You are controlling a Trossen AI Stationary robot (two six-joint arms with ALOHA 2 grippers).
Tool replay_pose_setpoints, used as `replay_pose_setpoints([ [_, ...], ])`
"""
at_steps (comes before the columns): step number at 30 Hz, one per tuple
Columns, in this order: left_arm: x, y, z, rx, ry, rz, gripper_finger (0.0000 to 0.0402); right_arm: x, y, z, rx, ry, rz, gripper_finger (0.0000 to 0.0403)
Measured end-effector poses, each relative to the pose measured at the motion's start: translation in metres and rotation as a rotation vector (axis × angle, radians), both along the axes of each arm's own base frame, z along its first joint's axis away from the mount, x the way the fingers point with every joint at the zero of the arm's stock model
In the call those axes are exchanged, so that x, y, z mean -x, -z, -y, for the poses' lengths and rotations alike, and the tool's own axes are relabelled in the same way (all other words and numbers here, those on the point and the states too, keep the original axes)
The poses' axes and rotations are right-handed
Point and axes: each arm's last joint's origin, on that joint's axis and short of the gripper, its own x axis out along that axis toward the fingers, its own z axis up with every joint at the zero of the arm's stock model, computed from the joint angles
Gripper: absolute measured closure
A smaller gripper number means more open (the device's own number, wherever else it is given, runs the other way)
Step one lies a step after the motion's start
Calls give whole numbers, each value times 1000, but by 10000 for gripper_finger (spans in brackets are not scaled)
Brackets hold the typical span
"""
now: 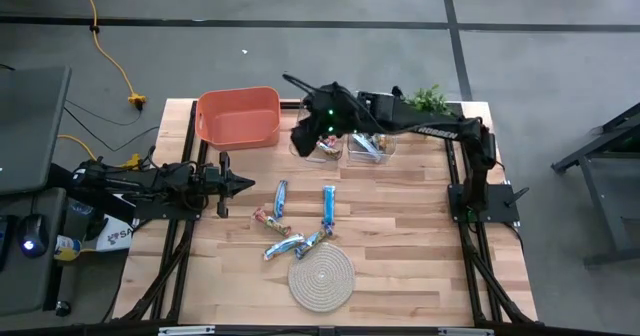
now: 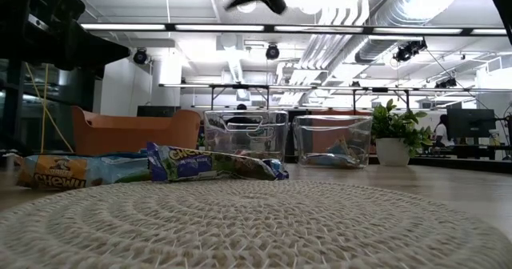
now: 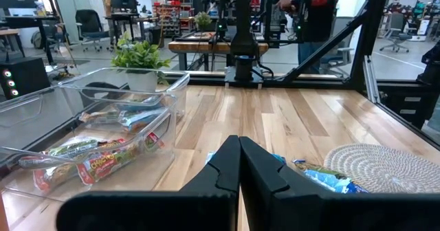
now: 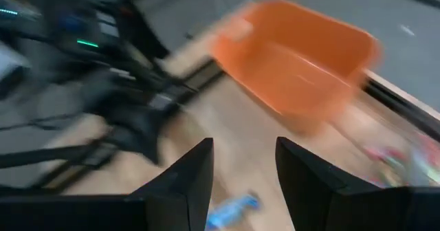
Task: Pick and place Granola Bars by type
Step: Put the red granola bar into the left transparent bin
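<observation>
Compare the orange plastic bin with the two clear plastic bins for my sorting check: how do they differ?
The orange plastic bin is opaque and shows nothing inside; the clear plastic bins are see-through and hold wrapped granola bars. The orange bin is larger in the high view. All stand along the wooden table's far edge.

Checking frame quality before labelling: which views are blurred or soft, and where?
Right wrist view: heavy motion smear, the orange plastic bin and a blue-wrapped granola bar streaked, right tool open. Low view: the round coiled rope mat is soft up close. Left wrist view: sharp, left tool shut. High view: sharp throughout.
</observation>
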Motion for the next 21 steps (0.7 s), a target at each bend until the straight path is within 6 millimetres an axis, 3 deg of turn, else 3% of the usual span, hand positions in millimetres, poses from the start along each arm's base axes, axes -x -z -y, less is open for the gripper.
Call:
replay_pose_setpoints([
  [5, 0, 0, 0, 0, 0, 0, 401, -11, -14, -33, 97, -100, 144, 261],
  [10, 0, 0, 0, 0, 0, 0, 401, -13, -18, -69, 220, -106, 160, 261],
  [21, 0, 0, 0, 0, 0, 1, 401, -10, -23, -126, 248, -132, 227, 261],
])
